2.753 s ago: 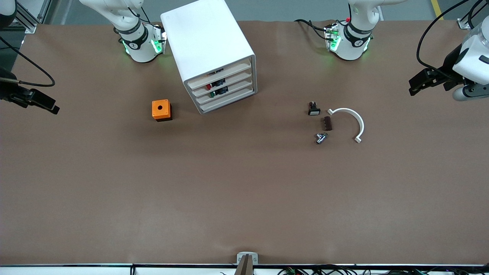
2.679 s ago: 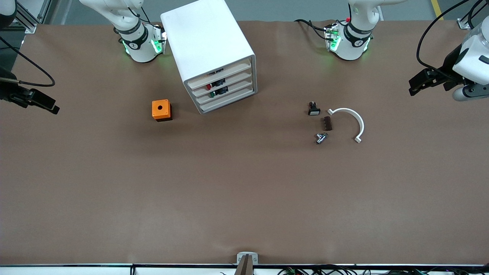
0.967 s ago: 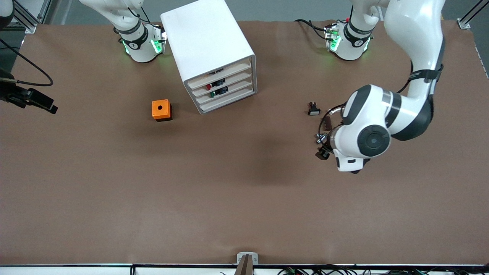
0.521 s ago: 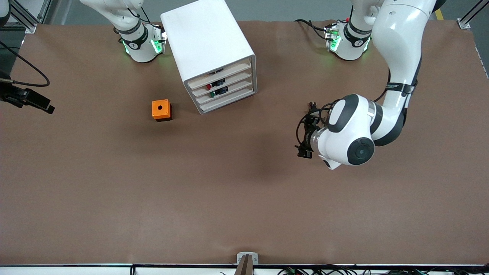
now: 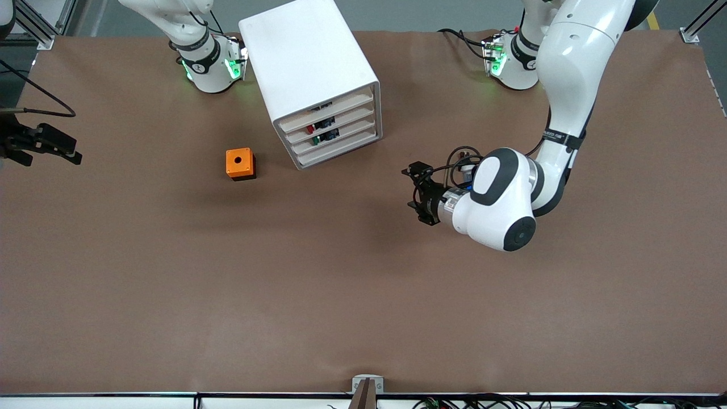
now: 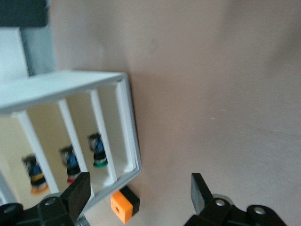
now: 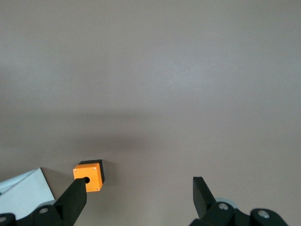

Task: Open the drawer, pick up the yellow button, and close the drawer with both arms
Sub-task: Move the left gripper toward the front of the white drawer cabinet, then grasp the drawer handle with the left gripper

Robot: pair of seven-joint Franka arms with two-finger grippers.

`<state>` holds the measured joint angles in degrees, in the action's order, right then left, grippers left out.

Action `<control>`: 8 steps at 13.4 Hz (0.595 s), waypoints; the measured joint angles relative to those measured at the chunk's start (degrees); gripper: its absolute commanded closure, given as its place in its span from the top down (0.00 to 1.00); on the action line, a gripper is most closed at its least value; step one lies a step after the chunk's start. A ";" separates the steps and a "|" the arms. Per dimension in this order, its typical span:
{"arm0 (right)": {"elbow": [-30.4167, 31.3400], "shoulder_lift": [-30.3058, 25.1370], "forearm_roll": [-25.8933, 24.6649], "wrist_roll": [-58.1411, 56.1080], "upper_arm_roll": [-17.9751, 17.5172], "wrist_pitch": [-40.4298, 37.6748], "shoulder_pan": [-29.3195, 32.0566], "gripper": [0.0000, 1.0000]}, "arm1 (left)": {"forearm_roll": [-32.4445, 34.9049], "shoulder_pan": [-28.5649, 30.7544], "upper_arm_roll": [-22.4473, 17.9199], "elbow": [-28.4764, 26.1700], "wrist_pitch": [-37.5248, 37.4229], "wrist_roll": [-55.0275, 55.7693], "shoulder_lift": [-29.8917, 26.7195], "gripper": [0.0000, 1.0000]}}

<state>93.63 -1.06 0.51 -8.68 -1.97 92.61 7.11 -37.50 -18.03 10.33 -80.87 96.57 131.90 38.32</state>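
The white cabinet (image 5: 309, 68) stands near the right arm's base, its four drawer fronts turned toward the left arm's end of the table. The topmost drawer (image 5: 328, 107) sits flush and shut. In the left wrist view the button (image 6: 35, 175) shows inside the topmost drawer (image 6: 28, 141), with its orange cap. My left gripper (image 5: 416, 192) is open and empty, in the air over bare table in front of the drawers, a good gap away; it also shows in its wrist view (image 6: 140, 188). My right gripper (image 5: 67, 152) is open and empty, over the table's edge at the right arm's end; it also shows in its wrist view (image 7: 138, 188).
An orange cube with a hole (image 5: 240, 163) sits beside the cabinet toward the right arm's end. A red-capped part (image 6: 70, 162) and a green-capped part (image 6: 98, 150) lie in the two drawers below the top one. The left arm's wrist (image 5: 500, 199) covers small loose parts on the table.
The left arm has swung in from its end of the table, over the small parts, toward the drawer fronts. The right gripper has turned slightly at the table's edge.
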 measured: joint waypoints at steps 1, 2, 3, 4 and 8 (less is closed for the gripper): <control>0.00 0.00 0.01 -0.87 -0.03 0.00 0.00 1.00 | -1.43 -0.62 0.01 0.26 0.04 3.45 0.17 0.94; -0.01 0.00 0.02 -1.09 -0.11 0.00 0.00 1.00 | -2.84 -1.28 0.02 0.61 0.07 6.27 0.32 0.92; -0.02 0.00 0.04 -0.75 -0.25 0.00 0.00 1.00 | -4.44 -2.02 0.03 0.85 0.07 8.34 0.47 0.88; -0.02 0.00 0.07 0.95 -0.42 -0.06 0.00 1.00 | -5.83 -2.93 0.03 0.96 0.07 9.83 0.67 0.82; -0.03 0.00 0.18 12.03 -1.47 -1.53 -1.24 1.00 | -12.44 -5.08 0.02 1.01 0.09 11.11 2.18 0.72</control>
<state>93.60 -1.06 0.70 3.35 -3.44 91.08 5.87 -49.94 -23.11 10.35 -79.86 96.66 143.01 40.49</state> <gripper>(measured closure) 0.000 0.242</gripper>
